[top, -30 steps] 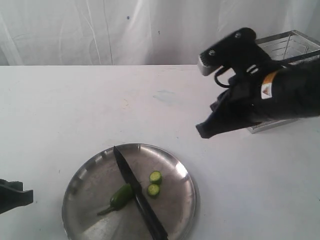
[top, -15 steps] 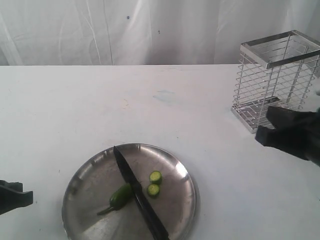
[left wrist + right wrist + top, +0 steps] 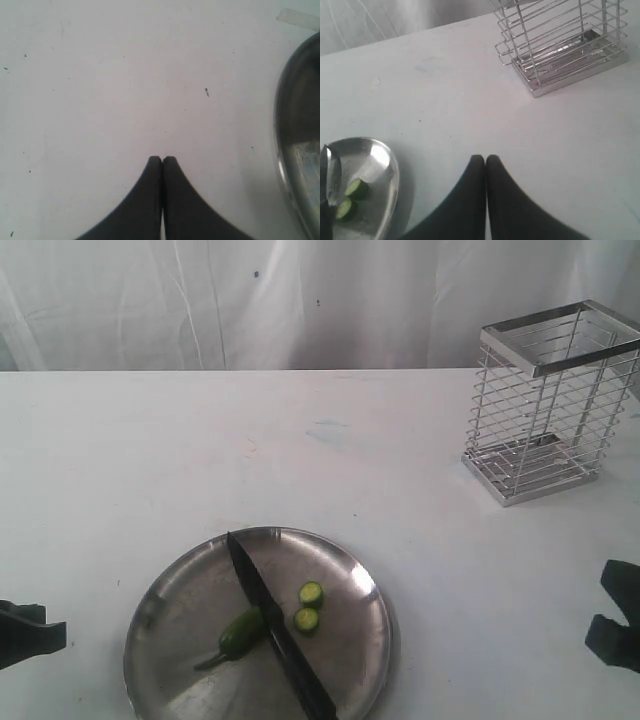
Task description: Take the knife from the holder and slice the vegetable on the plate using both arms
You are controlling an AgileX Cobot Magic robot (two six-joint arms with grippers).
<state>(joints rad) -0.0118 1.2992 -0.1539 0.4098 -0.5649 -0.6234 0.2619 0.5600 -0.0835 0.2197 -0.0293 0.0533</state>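
Knife (image 3: 280, 635), long, slim, dark-bladed: lies diagonally across round shiny steel plate (image 3: 190, 580), touching glossy green pepper (image 3: 241, 633), beside two cut green discs (image 3: 311, 594), well apart from tall chrome wire holder (image 3: 545, 410). Slicing apparently done or paused; for more cuts, calls for regripping handle. Left claw (image 3: 162, 159) and right claw (image 3: 485, 157) pressed together, empty, over white counter (image 3: 300, 440), flanking plate.

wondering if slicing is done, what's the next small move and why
Probably park; it looks done: the knife lies across the plate, out of the holder, two slices lie near the vegetable, and the left tool and right tool are shut, empty, off the plate.
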